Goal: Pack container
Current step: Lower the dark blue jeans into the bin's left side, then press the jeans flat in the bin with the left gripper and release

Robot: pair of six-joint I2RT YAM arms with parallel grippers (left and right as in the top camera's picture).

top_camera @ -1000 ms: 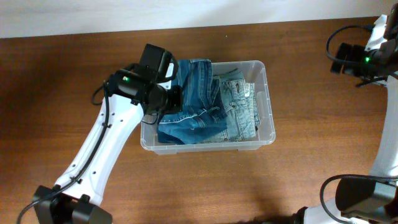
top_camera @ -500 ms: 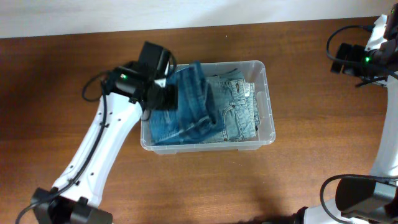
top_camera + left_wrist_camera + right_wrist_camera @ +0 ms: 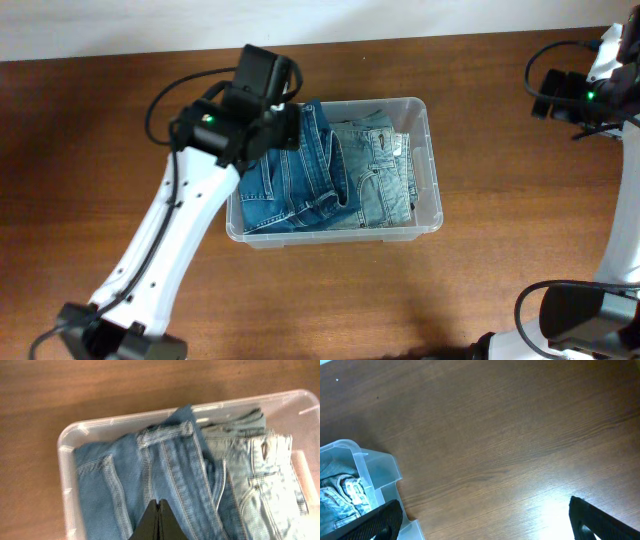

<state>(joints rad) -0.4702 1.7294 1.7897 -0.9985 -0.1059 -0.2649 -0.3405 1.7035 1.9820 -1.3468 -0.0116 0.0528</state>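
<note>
The container (image 3: 432, 150) is a clear plastic bin in the middle of the table. It holds darker blue jeans (image 3: 290, 185) on its left side and lighter blue jeans (image 3: 385, 175) on its right. My left gripper (image 3: 159, 510) is shut with its fingers pressed together and nothing between them. It hovers over the darker jeans (image 3: 150, 475) near the bin's back left corner (image 3: 275, 125). My right gripper (image 3: 485, 520) is open and empty over bare table, far right of the bin. A bin corner (image 3: 375, 470) shows in the right wrist view.
The wooden table (image 3: 500, 270) surrounds the bin on all sides. The right arm (image 3: 590, 95) stays at the far right edge, with cables near it. A white wall strip runs along the table's back edge.
My left arm has risen and drawn back toward the bin's back left corner. The darker jeans, bunched up before, now lie flatter in the bin's left side. The right arm has not moved.
</note>
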